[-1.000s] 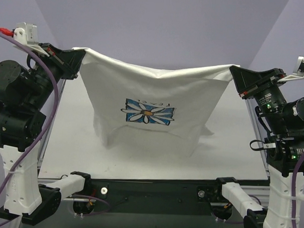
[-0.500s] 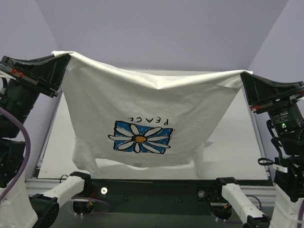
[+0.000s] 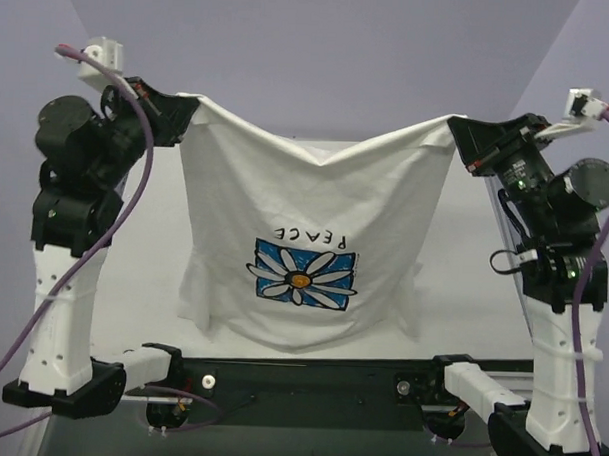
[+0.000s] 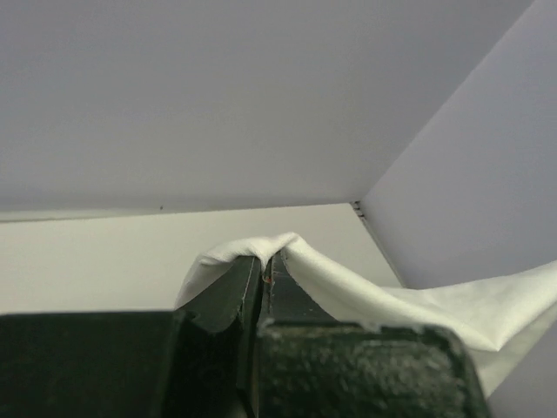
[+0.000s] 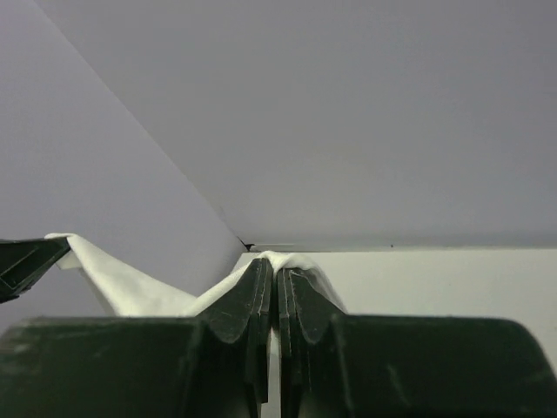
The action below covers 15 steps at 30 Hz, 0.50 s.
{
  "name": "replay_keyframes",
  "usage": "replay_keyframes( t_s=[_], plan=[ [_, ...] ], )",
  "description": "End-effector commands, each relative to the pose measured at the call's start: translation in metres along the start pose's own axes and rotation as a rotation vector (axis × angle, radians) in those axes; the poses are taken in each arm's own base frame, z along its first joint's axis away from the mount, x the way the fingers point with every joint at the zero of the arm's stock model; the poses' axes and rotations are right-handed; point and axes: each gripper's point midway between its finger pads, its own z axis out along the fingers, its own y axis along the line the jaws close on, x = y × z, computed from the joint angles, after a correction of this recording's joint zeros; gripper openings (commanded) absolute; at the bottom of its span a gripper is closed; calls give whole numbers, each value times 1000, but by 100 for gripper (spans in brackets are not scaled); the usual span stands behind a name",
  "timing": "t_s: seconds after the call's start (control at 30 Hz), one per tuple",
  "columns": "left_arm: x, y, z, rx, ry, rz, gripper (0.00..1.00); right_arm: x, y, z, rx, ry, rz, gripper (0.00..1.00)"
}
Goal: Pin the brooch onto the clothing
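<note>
The white T-shirt (image 3: 316,188) hangs in the air above the table, stretched between my two grippers. Its blue daisy print (image 3: 303,275) with "PEACE" faces the camera, upside down. A tiny round orange-tan spot with a dark rim (image 3: 299,280) sits at the daisy's middle; I cannot tell whether it is the brooch or part of the print. My left gripper (image 3: 194,99) is shut on the shirt's top left edge, with cloth (image 4: 348,287) draped over the jaws (image 4: 265,259). My right gripper (image 3: 453,125) is shut on the top right edge, with cloth (image 5: 130,283) over the jaws (image 5: 272,261).
The white table (image 3: 147,283) lies below the shirt, and the shirt's lower hem reaches down to its near part. A black rail (image 3: 309,373) runs along the near edge between the arm bases. Lilac walls close in the back and sides.
Both grippers first spread the shirt wide toward the camera. They have since moved inward and back, so the shirt's top edge now sags in the middle.
</note>
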Motion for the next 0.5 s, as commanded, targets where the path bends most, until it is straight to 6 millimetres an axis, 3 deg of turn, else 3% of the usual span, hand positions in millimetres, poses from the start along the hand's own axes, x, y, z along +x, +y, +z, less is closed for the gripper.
replay_keyframes(
  t_s=[0.0, 0.03, 0.1, 0.13, 0.2, 0.23, 0.27, 0.3, 0.33, 0.37, 0.4, 0.43, 0.47],
  plan=[
    [2, 30, 35, -83, -45, 21, 0, 14, -29, 50, 23, 16, -17, 0],
    [7, 39, 49, -101, -39, 17, 0, 29, -44, 67, 43, 53, 1, 0],
    [9, 50, 63, -119, -38, -4, 0, 26, -49, 86, 37, 47, 0, 0],
    [10, 57, 78, -127, -33, -14, 0, 40, -65, 106, 56, 83, 14, 0],
    [6, 65, 92, -133, -31, -45, 0, 30, -63, 124, 33, 76, 26, 0],
    [21, 79, 111, -155, 12, -64, 0, 41, -80, 142, 51, 106, 46, 0],
    [2, 71, 114, -136, -23, -60, 0, 38, -80, 149, 45, 104, 79, 0],
    [0, 75, 121, -142, -23, -63, 0, 22, -73, 155, 21, 76, 83, 0],
    [10, 85, 137, -161, 8, -66, 0, 24, -85, 169, 32, 81, 112, 0],
    [-13, 74, 137, -137, -40, -52, 0, 19, -86, 175, 33, 73, 131, 0],
    [-23, 73, 140, -136, -59, -39, 0, -3, -74, 177, 7, 29, 136, 0],
    [-14, 84, 154, -152, -35, -40, 0, -4, -80, 184, 14, 23, 137, 0],
    [-22, 82, 157, -145, -55, -35, 0, -12, -80, 186, 19, 0, 132, 0]
  ],
)
